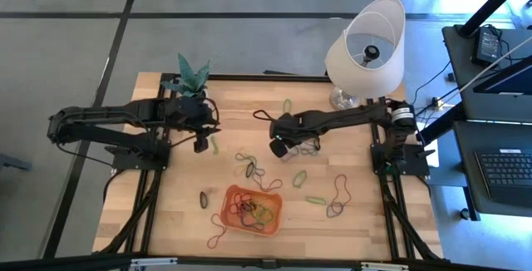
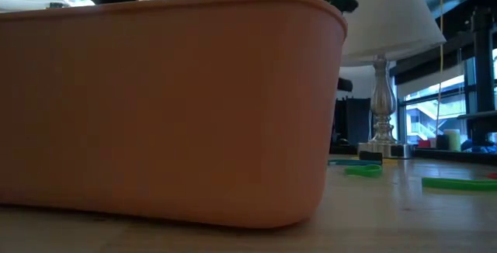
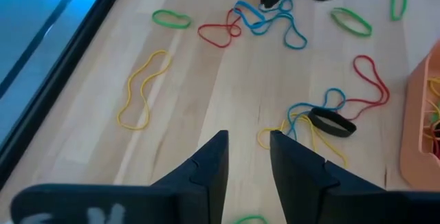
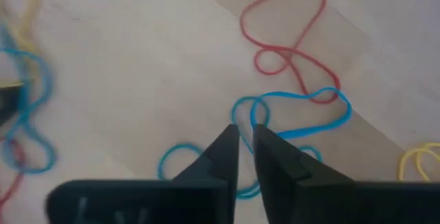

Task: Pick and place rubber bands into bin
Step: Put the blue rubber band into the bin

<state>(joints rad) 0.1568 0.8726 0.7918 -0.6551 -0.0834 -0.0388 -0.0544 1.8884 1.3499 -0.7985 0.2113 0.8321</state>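
The table carried my orange bin near its front edge, a tangle of rubber bands inside, more loose around it. My right gripper hung narrowed over a blue band; my left gripper waited, slightly parted, holding nothing.

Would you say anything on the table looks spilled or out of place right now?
Yes: many rubber bands lie scattered over the table instead of in the bin, which holds only some. A few tangle together near the right gripper.
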